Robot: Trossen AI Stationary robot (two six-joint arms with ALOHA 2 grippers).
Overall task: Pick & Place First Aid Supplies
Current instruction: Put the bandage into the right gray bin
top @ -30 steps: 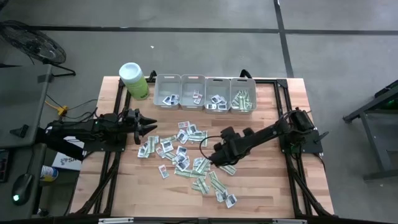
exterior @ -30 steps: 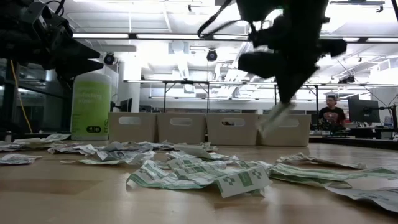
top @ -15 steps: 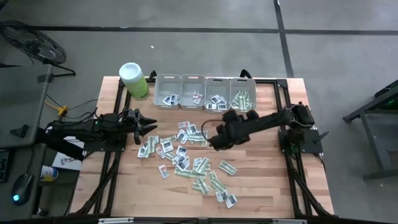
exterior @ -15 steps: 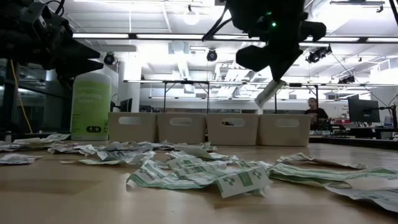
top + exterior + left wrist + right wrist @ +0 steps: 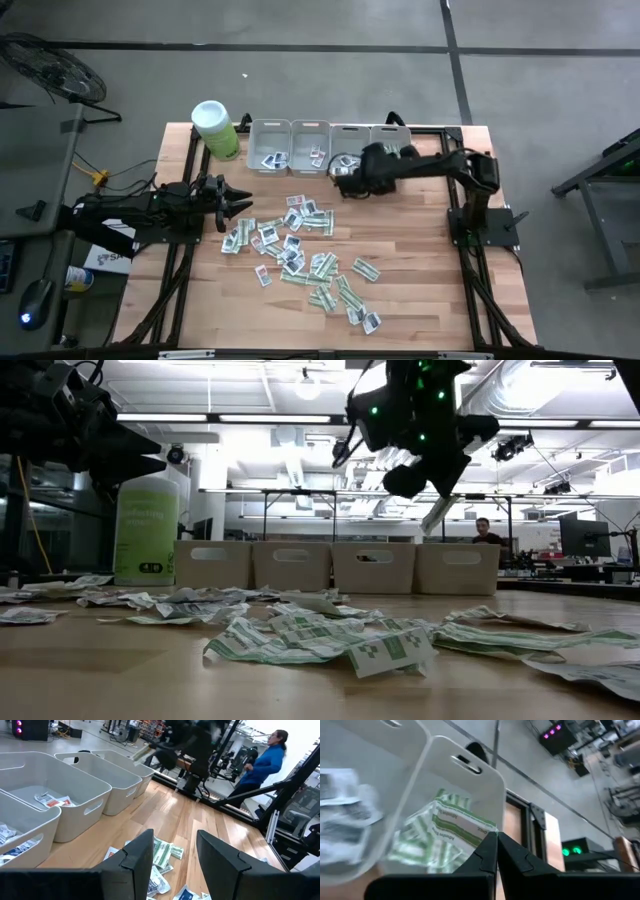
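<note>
My right gripper [image 5: 340,171] is up over the near wall of the grey bins [image 5: 330,128], shut on one green-and-white strip packet [image 5: 436,517]. The right wrist view shows the packet [image 5: 460,822] in front of a bin [image 5: 470,775] that holds more green strips [image 5: 415,850]. The other first aid packets [image 5: 300,245] lie flat and scattered on the table's middle. My left gripper [image 5: 243,203] is open, level above the table's left side, just short of the scatter; its fingers [image 5: 135,855] frame the left wrist view. My right gripper pinches the green-and-white packet between its two fingers by one end [image 5: 481,832]. The packet is lifted clear of the table. In the low view it hangs slanting below the fingertips [image 5: 447,488].
Four grey bins stand in a row along the far edge, each with packets inside. A lime-green canister with a white lid [image 5: 215,128] stands left of them. Bare wood [image 5: 430,260] lies to the right of the scatter. A person [image 5: 262,760] stands in the room beyond the table.
My right gripper has risen from the scatter on the table's middle and swung toward the far edge, reaching the bins with the green-and-white packet in its shut fingers. The packet has been lifted clear. The left arm has kept still.
</note>
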